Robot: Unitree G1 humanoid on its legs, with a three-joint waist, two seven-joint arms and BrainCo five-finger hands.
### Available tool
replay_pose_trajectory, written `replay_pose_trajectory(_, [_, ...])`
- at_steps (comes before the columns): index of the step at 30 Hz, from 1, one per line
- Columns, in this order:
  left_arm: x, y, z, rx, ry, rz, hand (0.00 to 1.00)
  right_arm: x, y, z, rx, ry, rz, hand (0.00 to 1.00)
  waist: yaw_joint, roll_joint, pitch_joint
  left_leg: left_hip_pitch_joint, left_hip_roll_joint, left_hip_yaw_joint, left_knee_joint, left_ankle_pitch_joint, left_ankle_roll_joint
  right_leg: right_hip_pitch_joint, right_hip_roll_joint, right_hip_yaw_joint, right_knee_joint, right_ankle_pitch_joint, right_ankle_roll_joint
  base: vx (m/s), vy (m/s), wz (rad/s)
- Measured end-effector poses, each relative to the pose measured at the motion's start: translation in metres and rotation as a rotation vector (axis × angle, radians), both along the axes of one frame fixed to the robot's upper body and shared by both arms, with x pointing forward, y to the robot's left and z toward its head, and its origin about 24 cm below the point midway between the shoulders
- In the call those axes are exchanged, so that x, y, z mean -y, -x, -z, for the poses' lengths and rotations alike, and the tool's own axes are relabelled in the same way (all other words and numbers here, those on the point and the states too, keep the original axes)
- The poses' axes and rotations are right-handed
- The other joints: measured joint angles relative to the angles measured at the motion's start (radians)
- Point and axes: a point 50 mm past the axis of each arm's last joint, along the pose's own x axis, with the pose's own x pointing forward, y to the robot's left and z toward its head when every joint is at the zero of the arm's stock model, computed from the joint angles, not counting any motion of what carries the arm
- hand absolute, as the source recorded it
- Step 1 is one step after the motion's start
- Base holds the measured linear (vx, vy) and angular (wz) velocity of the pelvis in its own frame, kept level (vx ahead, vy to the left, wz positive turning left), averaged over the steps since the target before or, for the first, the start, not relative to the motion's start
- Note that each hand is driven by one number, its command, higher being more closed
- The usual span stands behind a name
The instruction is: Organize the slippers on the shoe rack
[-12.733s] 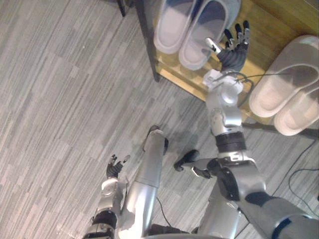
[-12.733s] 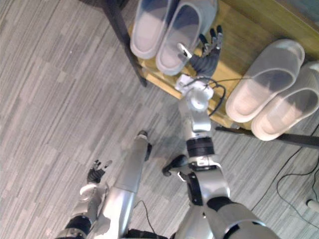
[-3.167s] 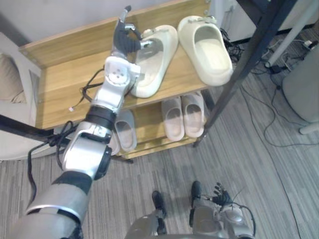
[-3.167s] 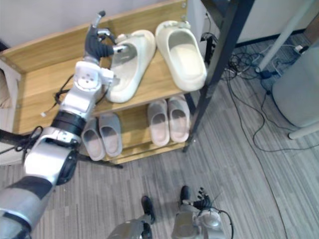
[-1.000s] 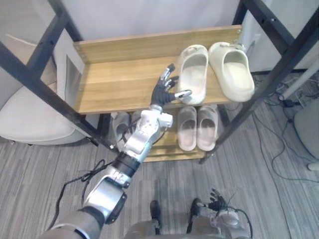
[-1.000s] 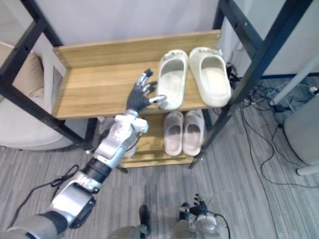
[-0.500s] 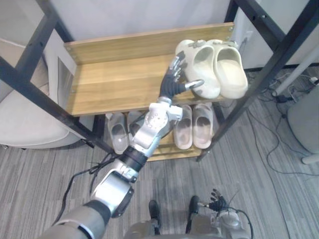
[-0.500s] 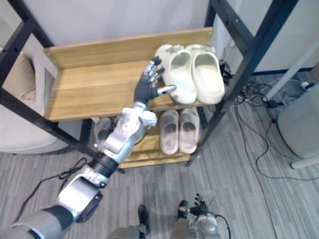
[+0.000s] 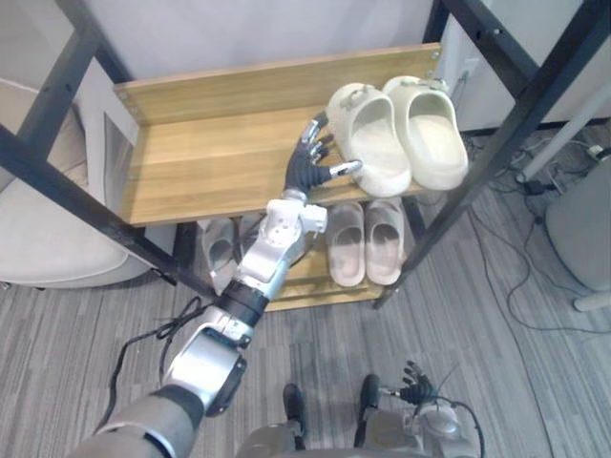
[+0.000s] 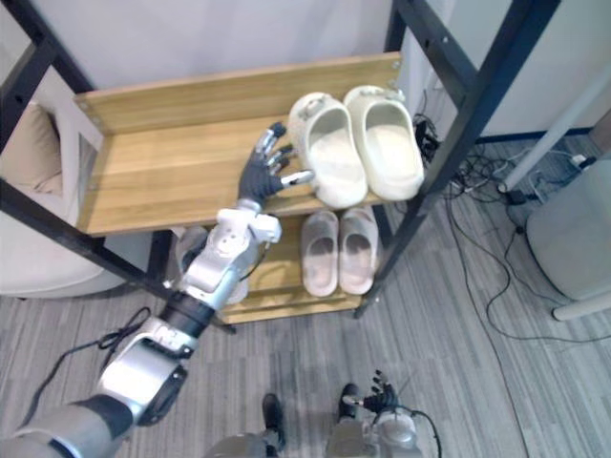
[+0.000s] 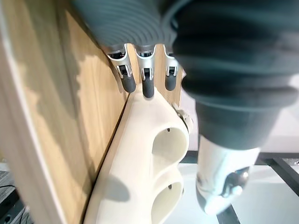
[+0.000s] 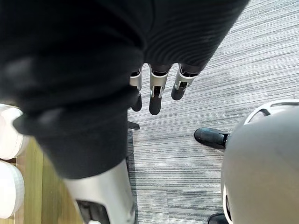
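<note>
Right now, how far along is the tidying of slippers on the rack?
Looks done: the cream slippers lie paired at the right end of the top shelf; two more pairs sit on the lower shelf. In hand: the open left hand is beside them. Left: perhaps only withdrawing it.

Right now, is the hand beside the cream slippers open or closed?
Open: the left hand has straight fingers beside the nearer cream slipper, curled round nothing.

Cream slippers (image 9: 431,143), tan wooden shelf (image 9: 210,162), black rack frame (image 9: 530,113), grey streaked floor (image 9: 535,363)
</note>
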Motion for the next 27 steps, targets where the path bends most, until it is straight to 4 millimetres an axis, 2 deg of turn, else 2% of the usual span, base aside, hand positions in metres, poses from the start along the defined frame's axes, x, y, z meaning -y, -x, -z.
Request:
replay_pose_trajectory(7, [-0.008, -0.002, -0.001, 0.003, 0.0, -0.023, 0.0, -0.006, 0.0, 0.001, -0.001, -0.016, -0.001, 0.0, 0.0, -0.008, 0.001, -0.001, -0.002, -0.034, 0.0, 0.005, 0.002, 0.016, -0.001, -0.033, 0.0, -0.005, 0.001, 0.0, 0.015, 0.15])
replay_pose_trajectory(10, [-0.012, 0.003, -0.017, 0.072, 0.01, -0.014, 0.0, -0.006, 0.002, 0.002, -0.007, -0.017, -0.001, 0.0, 0.006, -0.01, 0.0, -0.005, -0.002, -0.047, 0.0, 0.005, 0.002, 0.018, -0.002, -0.04, 0.0, -0.006, 0.001, 0.02, 0.016, 0.09])
replay_pose_trajectory(13, [-0.005, 0.014, -0.036, 0.157, 0.054, 0.033, 0.0, -0.006, 0.002, 0.002, -0.01, -0.022, -0.01, 0.0, 0.012, -0.011, -0.002, -0.004, -0.005, -0.061, 0.0, 0.006, 0.004, 0.026, -0.005, -0.049, 0.001, -0.01, 0.004, 0.03, 0.018, 0.11])
replay_pose_trajectory(17, [0.009, 0.033, -0.048, 0.234, 0.088, 0.141, 0.0, -0.007, 0.005, 0.004, -0.026, -0.026, -0.017, 0.0, 0.018, -0.01, -0.025, -0.003, -0.011, -0.086, 0.0, 0.012, 0.004, 0.041, -0.011, -0.074, 0.001, -0.018, 0.008, 0.06, 0.022, 0.3])
replay_pose_trajectory(18, [0.029, 0.068, -0.039, 0.239, 0.158, 0.35, 0.0, -0.007, 0.013, 0.01, -0.072, -0.022, -0.037, 0.0, 0.051, -0.008, -0.059, 0.005, -0.02, -0.125, 0.002, 0.012, 0.004, 0.072, -0.017, -0.113, 0.001, -0.031, 0.016, 0.07, 0.034, 0.61])
replay_pose_trajectory(19, [0.032, 0.072, -0.031, 0.206, 0.174, 0.398, 0.0, -0.008, 0.015, 0.01, -0.078, -0.019, -0.052, 0.0, 0.062, -0.009, -0.067, 0.014, -0.021, -0.137, 0.001, 0.012, 0.005, 0.088, -0.017, -0.128, 0.001, -0.037, 0.015, 0.05, 0.033, 0.6])
replay_pose_trajectory(23, [0.03, 0.079, -0.017, 0.162, 0.195, 0.42, 0.0, -0.007, 0.013, 0.01, -0.079, -0.012, -0.066, 0.0, 0.071, -0.001, -0.083, 0.014, -0.023, -0.162, 0.0, 0.011, 0.003, 0.099, -0.017, -0.149, 0.001, -0.045, 0.015, -0.01, 0.006, 0.18])
replay_pose_trajectory(24, [0.032, 0.089, -0.007, 0.131, 0.209, 0.452, 0.0, -0.006, 0.016, 0.011, -0.091, -0.009, -0.065, 0.0, 0.072, -0.001, -0.091, 0.014, -0.023, -0.171, 0.001, 0.008, -0.002, 0.104, -0.017, -0.158, 0.001, -0.047, 0.017, 0.02, -0.019, 0.32])
replay_pose_trajectory(26, [0.044, 0.118, 0.035, -0.011, 0.174, 0.596, 0.0, -0.001, 0.024, 0.014, -0.119, 0.004, -0.06, 0.0, 0.081, -0.004, -0.111, 0.015, -0.024, -0.205, 0.001, 0.008, -0.004, 0.12, -0.016, -0.195, 0.003, -0.06, 0.02, 0.03, -0.025, 0.43])
replay_pose_trajectory(27, [0.046, 0.123, 0.043, -0.046, 0.169, 0.614, 0.0, 0.0, 0.025, 0.014, -0.122, 0.007, -0.063, 0.0, 0.086, -0.004, -0.113, 0.015, -0.023, -0.21, 0.001, 0.008, -0.005, 0.12, -0.016, -0.199, 0.01, -0.063, 0.019, 0.02, -0.012, 0.3])
